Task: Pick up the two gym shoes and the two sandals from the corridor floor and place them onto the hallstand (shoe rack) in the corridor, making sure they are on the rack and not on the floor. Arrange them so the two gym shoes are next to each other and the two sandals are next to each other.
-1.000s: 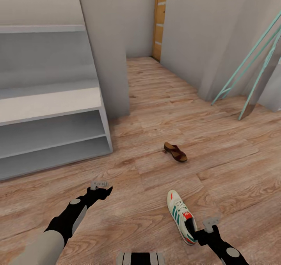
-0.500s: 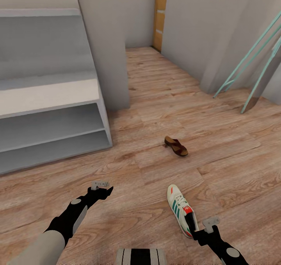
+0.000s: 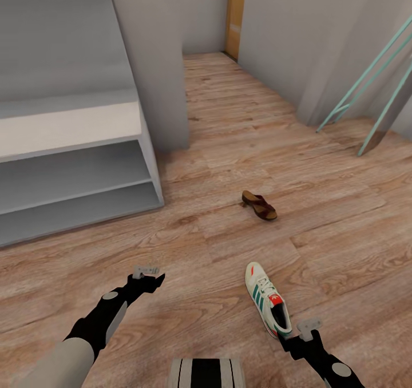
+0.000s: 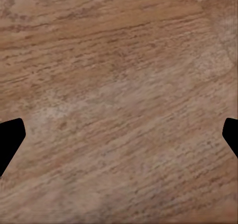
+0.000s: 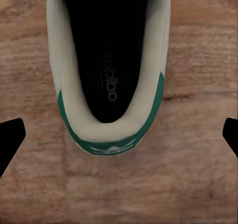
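Note:
One gym shoe [image 3: 268, 307], white with green stripes and a red-orange tongue patch, lies on the corridor floor [image 3: 229, 147], toe pointing away from me. My right gripper [image 3: 290, 340] hangs open just behind its heel. In the right wrist view the heel opening of the gym shoe [image 5: 111, 60] lies ahead of the open right gripper [image 5: 119, 140]. One brown sandal [image 3: 259, 205] lies farther out on the planks. The grey hallstand [image 3: 68, 127] stands at the left, its bench top and two lower shelves bare. My left gripper [image 3: 153, 278] is open over bare floor, and the left gripper [image 4: 119, 140] holds nothing.
A grey wall pillar [image 3: 151, 62] rises beside the hallstand's right end. A teal slanted frame [image 3: 372, 79] leans at the right wall. The corridor runs on toward a wooden door frame [image 3: 235, 10]. Open floor lies between the shoes and the hallstand.
The whole head view has shifted, so the camera moved. The shoe's heel now sits slightly ahead of the right gripper instead of overlapping it. Both arms hold the same pose.

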